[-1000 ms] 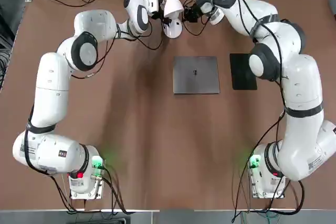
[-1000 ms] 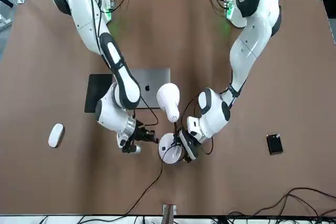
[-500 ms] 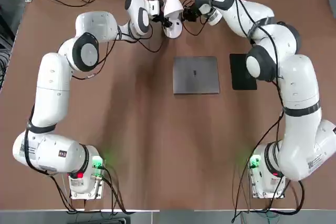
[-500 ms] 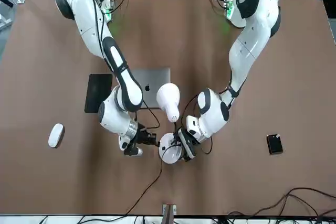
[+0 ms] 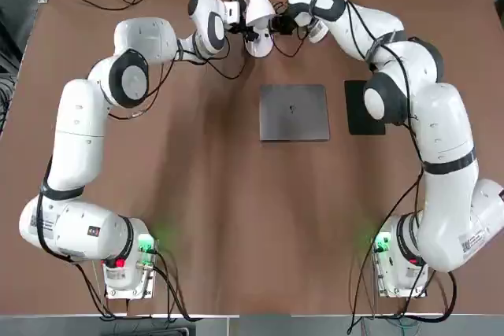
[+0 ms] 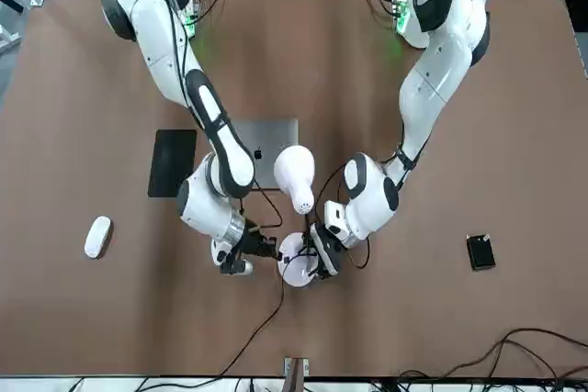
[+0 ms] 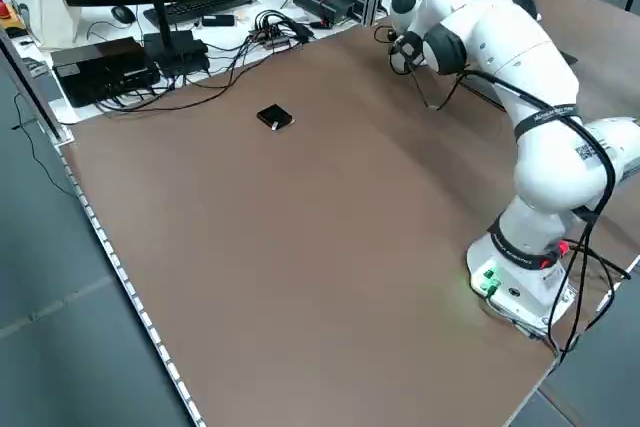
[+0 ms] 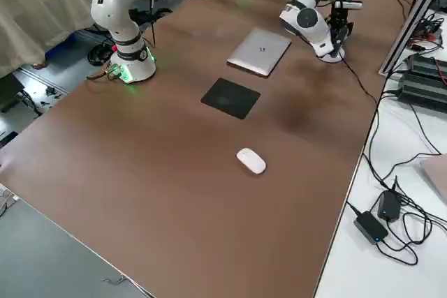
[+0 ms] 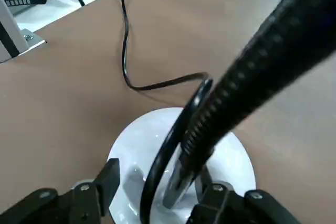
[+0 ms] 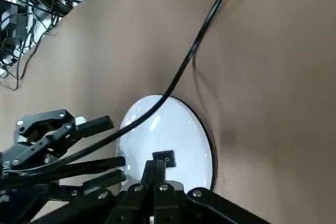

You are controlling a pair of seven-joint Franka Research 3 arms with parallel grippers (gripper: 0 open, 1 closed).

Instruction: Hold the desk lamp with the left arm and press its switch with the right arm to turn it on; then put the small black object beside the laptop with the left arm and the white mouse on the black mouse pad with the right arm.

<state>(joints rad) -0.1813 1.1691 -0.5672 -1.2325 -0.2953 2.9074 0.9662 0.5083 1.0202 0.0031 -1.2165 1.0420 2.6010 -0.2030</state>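
Observation:
The desk lamp (image 5: 256, 4) stands at the table's far edge, its round base (image 6: 294, 266) under the tilted white head. My left gripper (image 9: 160, 182) is open, one finger on each side of the dark-ringed stem (image 9: 184, 174), with a gap still showing. My right gripper (image 10: 156, 167) is shut, its tip on the base right at the small black switch (image 10: 164, 157). The small black object (image 6: 480, 252) lies alone far out on my left. The white mouse (image 6: 97, 236) lies far out on my right. The laptop (image 5: 294, 112) and the black mouse pad (image 5: 358, 120) lie mid-table.
The lamp's black cable (image 6: 262, 319) runs from the base over the far table edge. Cables, power bricks and a keyboard sit on the white bench (image 7: 180, 42) beyond that edge. Bare brown tabletop (image 5: 205, 194) lies between the laptop and the arm bases.
My right gripper has moved slightly lower at the lamp's base. My left gripper's fingers have narrowed around the stem. The lamp stands where it was.

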